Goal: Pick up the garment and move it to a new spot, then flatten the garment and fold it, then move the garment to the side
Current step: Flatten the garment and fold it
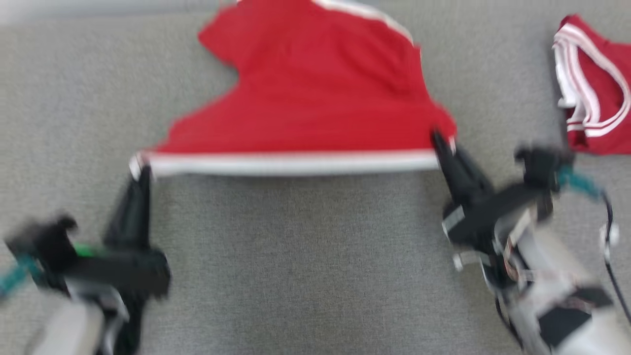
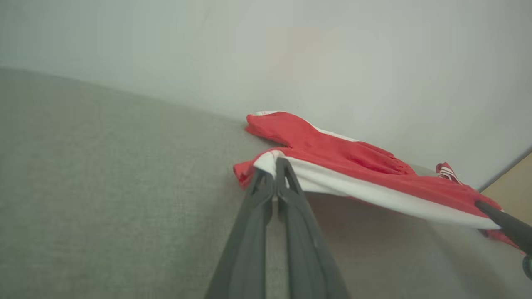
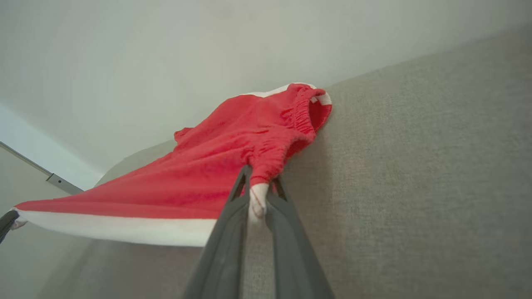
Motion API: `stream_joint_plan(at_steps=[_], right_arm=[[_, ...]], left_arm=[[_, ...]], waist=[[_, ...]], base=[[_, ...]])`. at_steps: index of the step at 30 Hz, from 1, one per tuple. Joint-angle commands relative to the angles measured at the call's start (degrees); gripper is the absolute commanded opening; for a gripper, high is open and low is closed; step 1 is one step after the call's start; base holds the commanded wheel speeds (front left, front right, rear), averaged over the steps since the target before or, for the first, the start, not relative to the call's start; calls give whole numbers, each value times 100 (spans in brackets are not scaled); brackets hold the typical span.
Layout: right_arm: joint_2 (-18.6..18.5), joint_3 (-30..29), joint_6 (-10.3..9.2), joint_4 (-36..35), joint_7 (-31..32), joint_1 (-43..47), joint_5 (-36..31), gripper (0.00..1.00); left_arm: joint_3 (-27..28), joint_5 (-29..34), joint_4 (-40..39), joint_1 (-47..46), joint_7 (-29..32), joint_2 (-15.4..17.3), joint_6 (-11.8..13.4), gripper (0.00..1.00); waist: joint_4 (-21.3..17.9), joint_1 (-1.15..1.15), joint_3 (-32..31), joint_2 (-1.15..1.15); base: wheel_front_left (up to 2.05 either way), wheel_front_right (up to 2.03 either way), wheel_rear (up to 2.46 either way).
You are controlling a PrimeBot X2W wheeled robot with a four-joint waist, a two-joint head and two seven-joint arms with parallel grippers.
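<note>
The garment point(image 1: 305, 93) is a pair of red shorts with a white band along one side, spread over the grey cloth surface. Its white edge is pulled taut between my two grippers. My left gripper point(image 1: 143, 170) is shut on the left corner of that edge, and the left wrist view shows the garment point(image 2: 353, 166) pinched at the left gripper point(image 2: 274, 166). My right gripper point(image 1: 441, 140) is shut on the right corner; in the right wrist view the garment point(image 3: 216, 174) is bunched between the right gripper point(image 3: 257, 187) fingers. The stretched edge hangs a little above the surface.
A second red garment with white stripes point(image 1: 594, 86) lies folded at the far right. The grey fabric surface point(image 1: 305, 266) stretches wide toward me. A pale wall point(image 2: 291, 50) rises behind the far edge.
</note>
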Motion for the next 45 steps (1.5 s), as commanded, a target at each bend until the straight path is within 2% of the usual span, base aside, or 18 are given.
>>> stream_joint_plan(at_steps=[1, 6, 11, 13, 14, 20, 25, 30, 37, 42, 45], right_arm=[[-144, -161, -19, -139, 15, 483, 69, 0], [-219, -537, -20, -667, 101, 1748, -94, 0], [-51, -1017, -22, -1326, 281, 2984, -447, 0], [45, -1221, -22, -1635, 426, 3495, -642, 0], [183, -1463, -22, -2013, 590, 3890, -841, 0], [690, -1975, -22, -2958, 1241, 4503, -1289, 0], [955, -2047, -20, -3291, 1576, 4318, -1383, 0], [1124, -2132, -19, -3336, 1896, 3750, -1288, 0], [1258, -2162, -18, -2888, 2182, 2587, -1055, 0], [1279, -1989, -18, -2420, 2062, 1782, -908, 0], [1281, -1801, -18, -2097, 1931, 1363, -779, 0]], left_arm=[[155, 100, -105, 449, -28, -100, 50, 0], [343, 292, -348, 1481, -29, -422, 29, 0], [441, 519, -396, 2233, -29, -640, -110, 0], [471, 637, -436, 2460, -29, -724, -164, 0], [513, 730, -509, 2634, -30, -795, -201, 0], [602, 921, -704, 2670, -30, -820, -268, 0], [601, 1027, -740, 2230, 24, -657, -336, 0], [492, 1188, -653, 1236, 357, -322, -507, 0], [135, 1200, -165, -568, 1082, 125, -688, 0], [-166, 1107, 548, -1789, 1432, 424, -726, 0], [-529, 1073, 949, -2410, 1510, 567, -735, 0]], waist=[[13, 2, -343, 1], [77, 2, -583, 1], [164, 2, -776, 1], [207, 2, -844, 1], [232, 2, -871, 1], [178, 2, -838, 1], [64, 2, -744, 1], [-121, 2, -480, 1], [-510, 2, 136, 1], [-846, 2, 587, 1], [-1020, 2, 759, 1]], base=[[0, 0, 0], [0, 0, 0], [0, 0, 0], [0, 0, 0], [0, 0, 0], [0, 0, 0], [0, 0, 0], [0, 0, 0], [0, 0, 0], [0, 0, 0], [0, 0, 0]])
